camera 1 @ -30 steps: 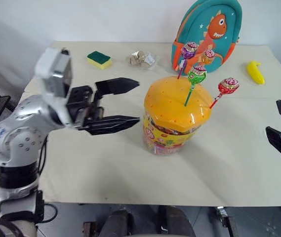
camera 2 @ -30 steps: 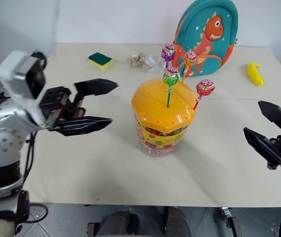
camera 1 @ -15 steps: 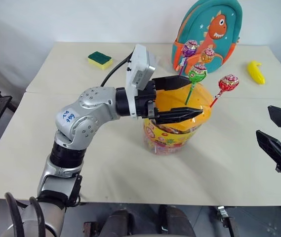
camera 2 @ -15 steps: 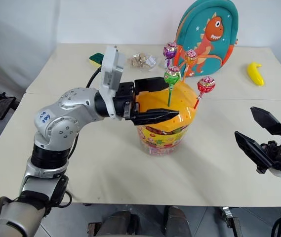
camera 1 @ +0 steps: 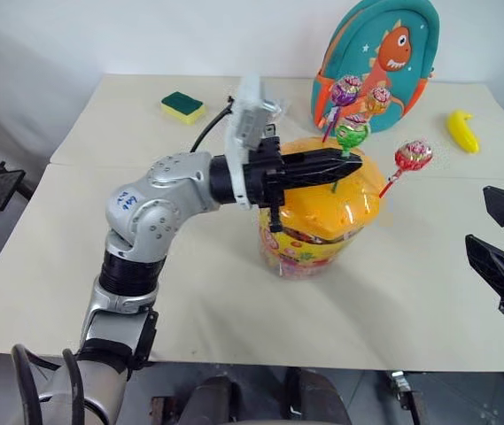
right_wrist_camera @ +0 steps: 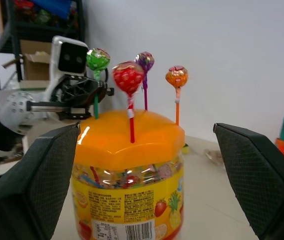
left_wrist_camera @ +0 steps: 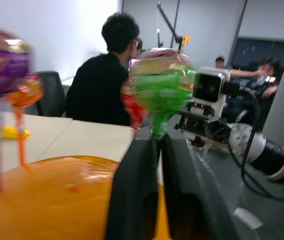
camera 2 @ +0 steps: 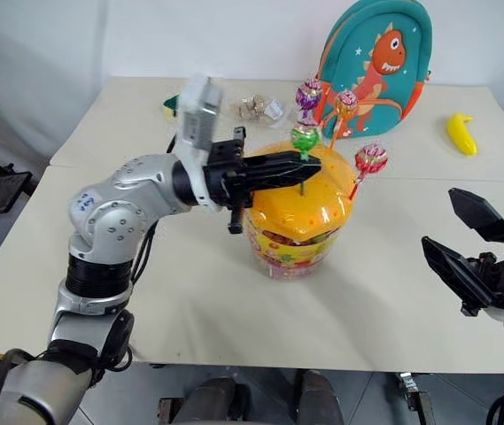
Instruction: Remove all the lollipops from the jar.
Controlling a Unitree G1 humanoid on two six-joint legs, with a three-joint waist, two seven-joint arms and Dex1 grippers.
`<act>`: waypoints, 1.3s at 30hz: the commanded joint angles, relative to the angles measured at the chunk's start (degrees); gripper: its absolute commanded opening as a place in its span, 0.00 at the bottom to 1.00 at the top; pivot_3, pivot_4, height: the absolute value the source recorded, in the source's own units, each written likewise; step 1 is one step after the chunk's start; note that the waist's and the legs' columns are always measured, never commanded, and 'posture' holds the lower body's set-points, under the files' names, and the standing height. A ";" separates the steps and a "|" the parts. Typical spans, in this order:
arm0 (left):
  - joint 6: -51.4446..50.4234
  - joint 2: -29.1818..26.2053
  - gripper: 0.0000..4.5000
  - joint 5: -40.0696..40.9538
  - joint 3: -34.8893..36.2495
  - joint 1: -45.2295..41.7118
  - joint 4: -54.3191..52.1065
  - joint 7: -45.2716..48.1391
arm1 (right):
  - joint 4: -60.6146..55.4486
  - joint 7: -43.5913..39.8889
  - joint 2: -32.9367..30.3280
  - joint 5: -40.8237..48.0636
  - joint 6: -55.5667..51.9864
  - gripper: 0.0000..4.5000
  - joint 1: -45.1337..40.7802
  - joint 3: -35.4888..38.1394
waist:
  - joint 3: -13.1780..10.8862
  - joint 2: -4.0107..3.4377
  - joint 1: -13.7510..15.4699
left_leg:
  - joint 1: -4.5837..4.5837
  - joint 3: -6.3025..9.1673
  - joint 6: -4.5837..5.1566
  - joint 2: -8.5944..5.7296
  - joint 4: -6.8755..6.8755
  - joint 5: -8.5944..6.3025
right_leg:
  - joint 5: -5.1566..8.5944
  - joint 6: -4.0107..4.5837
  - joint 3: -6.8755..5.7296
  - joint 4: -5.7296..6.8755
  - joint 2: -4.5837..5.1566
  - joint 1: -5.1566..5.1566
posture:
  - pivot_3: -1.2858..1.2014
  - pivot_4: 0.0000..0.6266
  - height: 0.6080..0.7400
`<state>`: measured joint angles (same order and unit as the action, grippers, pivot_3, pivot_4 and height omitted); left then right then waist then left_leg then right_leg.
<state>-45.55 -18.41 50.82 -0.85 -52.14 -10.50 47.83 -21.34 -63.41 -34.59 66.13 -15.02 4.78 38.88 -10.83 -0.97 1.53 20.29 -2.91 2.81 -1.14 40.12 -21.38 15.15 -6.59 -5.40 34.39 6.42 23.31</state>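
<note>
The jar (camera 1: 318, 221), a clear tub with a domed orange lid, stands mid-table. Four lollipops stick up from the lid: purple (camera 1: 345, 88), orange (camera 1: 377, 97), green (camera 1: 352, 135) and red (camera 1: 413, 155). My left gripper (camera 1: 351, 165) reaches across the top of the lid and is shut on the green lollipop's stick, just under its head. In the left wrist view the green head (left_wrist_camera: 161, 85) sits right above the closed fingers (left_wrist_camera: 137, 175). My right gripper (camera 1: 476, 215) is open and holds nothing, well off to the right of the jar and facing it.
A teal dinosaur backpack (camera 1: 376, 53) stands behind the jar. A yellow banana toy (camera 1: 461, 130) lies at the back right, a green and yellow sponge (camera 1: 182, 106) and a small wrapped packet (camera 2: 256, 108) at the back left. People sit beyond the table in the left wrist view.
My left arm swung in from left of the jar over the lid. Its fingers, open around the green lollipop's stick half a second ago, have shut on it. The right gripper has hardly moved.
</note>
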 commanded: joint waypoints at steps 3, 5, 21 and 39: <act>-3.84 -4.94 0.01 11.34 8.64 0.39 1.53 9.01 | -1.84 -0.56 -1.29 2.82 -0.67 1.00 -1.09 1.41 | 0.00 0.00 -0.14 | 0.00 0.02 -0.02 0.02 0.01 0.01 | 0.01 0.01 -0.03 0.00 0.00 -0.01 | 0.52 0.24 1.00; -5.40 -7.90 0.01 12.70 10.29 0.71 3.49 11.02 | -0.94 -1.24 -1.14 1.98 -0.19 1.00 -1.82 0.86 | 0.00 0.00 -0.14 | -0.01 0.02 -0.02 0.01 0.01 0.01 | 0.01 0.01 -0.03 0.01 -0.02 -0.01 | 0.52 0.24 1.00; 1.70 -34.93 0.01 -8.56 25.33 35.49 14.33 3.34 | 4.63 -14.14 -2.23 -9.58 6.84 1.00 -7.51 -6.27 | -0.02 0.00 -1.63 | -0.12 -0.02 -0.13 0.05 -0.22 -0.02 | 0.07 0.12 -0.04 0.02 -0.01 0.08 | 0.52 0.24 1.00; -6.34 -40.02 0.27 -19.51 26.91 56.76 10.96 -4.37 | 13.49 -21.31 -5.85 -13.30 8.18 1.00 -8.51 -6.59 | 0.03 -0.20 -1.77 | -0.11 0.24 -0.23 0.13 -0.48 -0.15 | 0.16 0.29 0.01 -0.06 0.39 0.17 | 0.52 0.24 1.00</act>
<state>-50.37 -57.56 32.19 25.72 2.83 0.10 42.87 -7.50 -83.75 -39.29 52.12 -7.36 -3.94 29.85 -10.80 -1.16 -0.24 20.17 -2.70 2.58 -1.00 39.64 -21.52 15.31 -6.29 -5.37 34.36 6.80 23.49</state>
